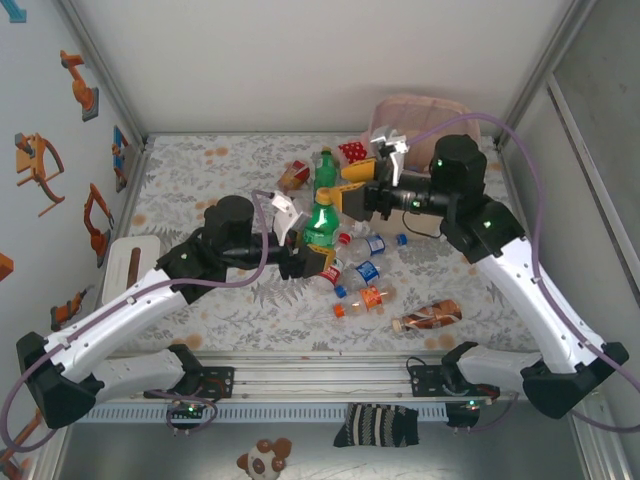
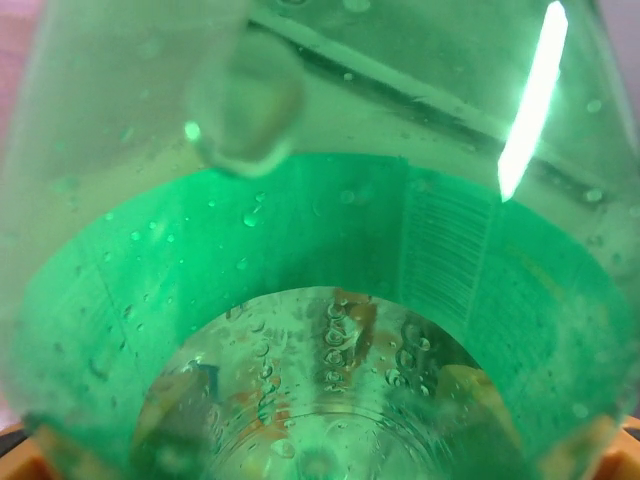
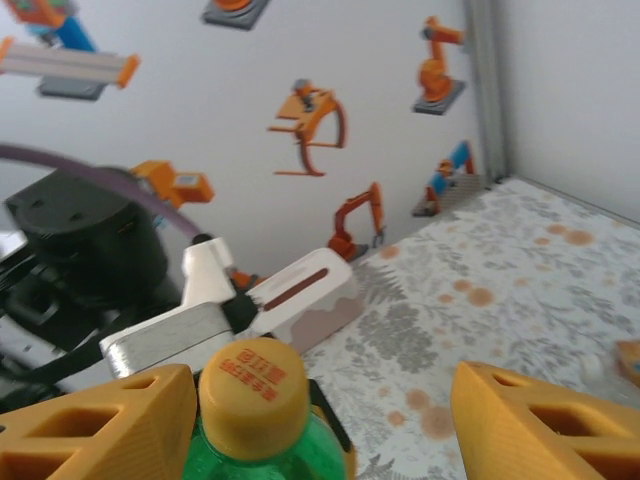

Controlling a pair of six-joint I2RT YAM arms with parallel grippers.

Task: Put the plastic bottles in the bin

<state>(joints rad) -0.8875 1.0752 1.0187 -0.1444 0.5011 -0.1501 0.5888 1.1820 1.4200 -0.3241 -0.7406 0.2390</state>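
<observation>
Early going: leaves several plastic bottles [image 1: 368,271] strewn on the bench [image 1: 200,170] in front of the bin [image 1: 420,108]. Stretches the left arm [image 1: 120,320] toward the bin, left jaws clamped on an upright green bottle [image 1: 321,222]. Hangs the right arm [image 1: 490,225] before the bin, right jaws open near the bottle's yellow cap [image 3: 252,395].

Green bottle [image 2: 320,250]: translucent plastic, glossy, droplets clinging to the wall. Its cap [image 3: 252,392]: yellow plastic, matt, red print on top. Right claw [image 3: 320,430], fingers [image 3: 530,425]: orange plastic, matt. Bench [image 1: 190,185]: flower-printed cloth cover, matt. Bin [image 1: 425,110], upper right of the frame: pink mesh.
</observation>
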